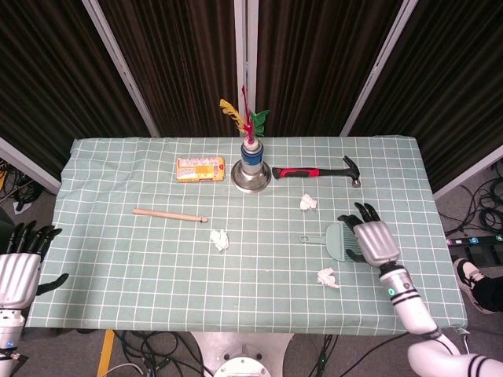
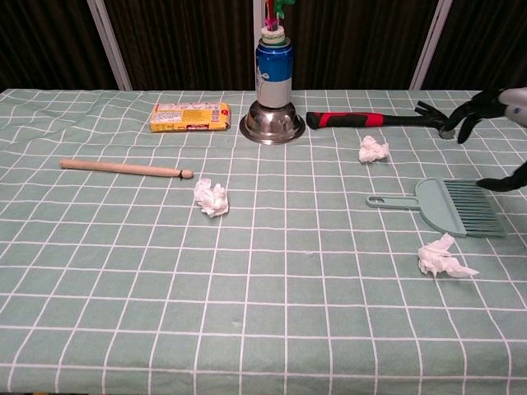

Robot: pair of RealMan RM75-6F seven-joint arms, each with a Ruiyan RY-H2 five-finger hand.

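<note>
My right hand (image 1: pixel 369 239) hovers over the green brush (image 1: pixel 343 240) at right of centre in the head view, fingers spread and holding nothing; my left hand (image 1: pixel 17 267) waits, fingers apart, off the table's (image 1: pixel 118 259) lower-left edge.

In the chest view the right hand (image 2: pixel 494 111) is cut off by the right edge, so only dark fingertips and a sliver of silver show. In the head view that hand (image 1: pixel 371 239) covers the bristle end of the hand brush (image 1: pixel 339 239). The left hand (image 1: pixel 20 267) sits at the left edge, its arm cropped below, and the chest view misses it. Print on the yellow packet (image 1: pixel 200 169) is too small to read.
</note>
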